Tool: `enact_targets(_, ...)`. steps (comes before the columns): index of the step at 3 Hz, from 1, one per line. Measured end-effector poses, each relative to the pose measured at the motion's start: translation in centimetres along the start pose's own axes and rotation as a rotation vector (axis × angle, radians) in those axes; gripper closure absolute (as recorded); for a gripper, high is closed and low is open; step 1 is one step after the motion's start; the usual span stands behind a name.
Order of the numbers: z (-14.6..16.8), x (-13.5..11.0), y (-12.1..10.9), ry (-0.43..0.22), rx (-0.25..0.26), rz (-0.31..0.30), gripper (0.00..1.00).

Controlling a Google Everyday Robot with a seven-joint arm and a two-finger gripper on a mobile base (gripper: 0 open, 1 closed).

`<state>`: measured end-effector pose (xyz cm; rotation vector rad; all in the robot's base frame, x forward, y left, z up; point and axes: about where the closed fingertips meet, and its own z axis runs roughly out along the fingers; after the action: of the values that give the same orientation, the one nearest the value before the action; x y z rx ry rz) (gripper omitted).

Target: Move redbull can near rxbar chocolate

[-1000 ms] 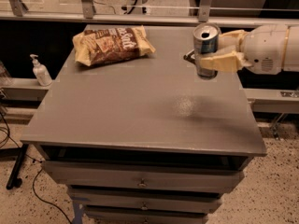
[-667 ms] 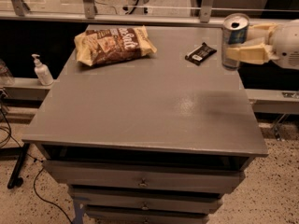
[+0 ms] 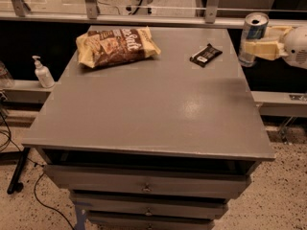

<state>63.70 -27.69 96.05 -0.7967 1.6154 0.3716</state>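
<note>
You had the gripper (image 3: pixel 253 50) clamped on the upright can (image 3: pixel 253 28), just beyond the table's (image 3: pixel 144 114) right rear edge. The rxbar (image 3: pixel 206 54) lay nearby on the table.

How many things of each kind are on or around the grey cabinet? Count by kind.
Drink can: 1, the redbull can, held by the gripper beyond the right edge of the cabinet.
Snack bar: 1, the rxbar chocolate.
Snack bag: 1.
Pump bottle: 1.
Total: 4.
</note>
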Motion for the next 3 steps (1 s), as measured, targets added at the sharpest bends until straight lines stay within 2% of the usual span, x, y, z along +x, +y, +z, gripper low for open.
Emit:
enact_targets(1, 2.1, 2.4, -2.3, 0.0, 0.014, 0.056, 1.0)
enact_targets(3, 6.3, 4.7, -5.5, -0.017, 0.017, 0.105, 1.0)
